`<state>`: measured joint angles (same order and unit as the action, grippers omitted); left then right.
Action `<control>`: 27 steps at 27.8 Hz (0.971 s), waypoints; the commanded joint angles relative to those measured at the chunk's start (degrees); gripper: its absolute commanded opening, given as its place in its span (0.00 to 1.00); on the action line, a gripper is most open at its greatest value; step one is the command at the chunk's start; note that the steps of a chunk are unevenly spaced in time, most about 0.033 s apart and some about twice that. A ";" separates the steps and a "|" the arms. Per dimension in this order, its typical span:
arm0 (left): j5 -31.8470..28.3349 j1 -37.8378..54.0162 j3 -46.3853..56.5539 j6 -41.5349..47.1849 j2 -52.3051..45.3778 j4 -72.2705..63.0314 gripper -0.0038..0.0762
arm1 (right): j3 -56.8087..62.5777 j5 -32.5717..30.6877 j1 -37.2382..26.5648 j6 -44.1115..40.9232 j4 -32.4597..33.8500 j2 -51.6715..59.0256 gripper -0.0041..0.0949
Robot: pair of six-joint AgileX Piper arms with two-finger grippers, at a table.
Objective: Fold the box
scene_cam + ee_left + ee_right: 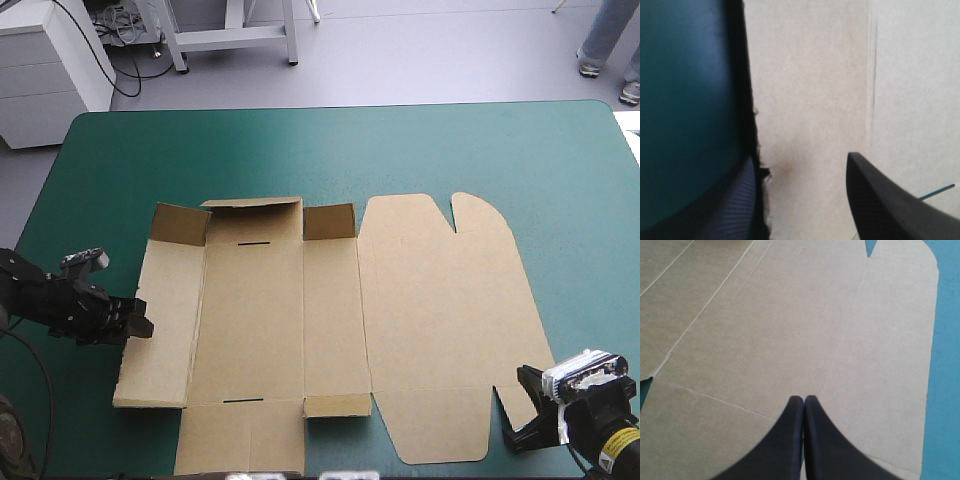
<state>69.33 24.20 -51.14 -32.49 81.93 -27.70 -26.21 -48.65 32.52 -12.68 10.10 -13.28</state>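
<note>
Left gripper [138, 326] first: its two black fingers [885, 205] stand spread. The left edge of the brown box [250, 320] runs between them, with one finger over the board and the other on the side of the teal-green cover [120, 160]. I cannot tell if they touch the board. It sits at the left side of the sheet, about midway along the left panel.

Right gripper [804, 400] has its fingers pressed together into one point and holds nothing. It is at the near right corner of the box, with its tip over the wide lid panel [440, 290].

The box lies open and almost flat in the middle of the table, with the lid to the right. At its far edge the two small flaps [180, 224] and the strip between them stand up a little.
</note>
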 commanded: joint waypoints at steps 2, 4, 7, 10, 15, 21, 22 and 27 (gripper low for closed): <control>5.04 0.16 0.24 -0.47 1.18 -3.84 0.54 | -1.46 3.76 -0.21 0.25 1.24 -0.52 0.02; 5.04 0.16 1.56 -0.43 1.74 -3.87 0.54 | -1.46 3.76 -0.21 0.25 1.24 -0.52 0.02; 5.04 0.16 3.08 -0.43 1.83 -3.63 0.54 | -1.46 3.76 -0.21 0.25 1.24 -0.52 0.02; 5.04 0.16 3.48 -0.43 1.83 -6.30 0.54 | -1.46 3.76 -0.21 0.25 1.39 -0.52 0.02; 5.04 -1.85 4.15 -0.43 1.83 -11.24 0.54 | -1.46 3.76 -0.21 0.25 1.39 -0.52 0.02; 5.04 -8.11 4.15 0.71 1.83 -11.64 0.54 | -1.44 3.76 -0.21 0.25 1.63 -0.52 0.02; 5.04 -8.99 4.15 0.71 1.83 -11.53 0.54 | -1.44 3.76 -0.21 0.25 1.65 -0.52 0.02; 5.04 -9.57 3.82 1.38 1.83 -10.77 0.23 | -1.44 3.76 -0.21 0.25 1.78 -0.52 0.02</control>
<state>68.28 15.04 -46.12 -31.58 85.24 -36.07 -26.15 -48.65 32.48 -12.68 10.56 -13.28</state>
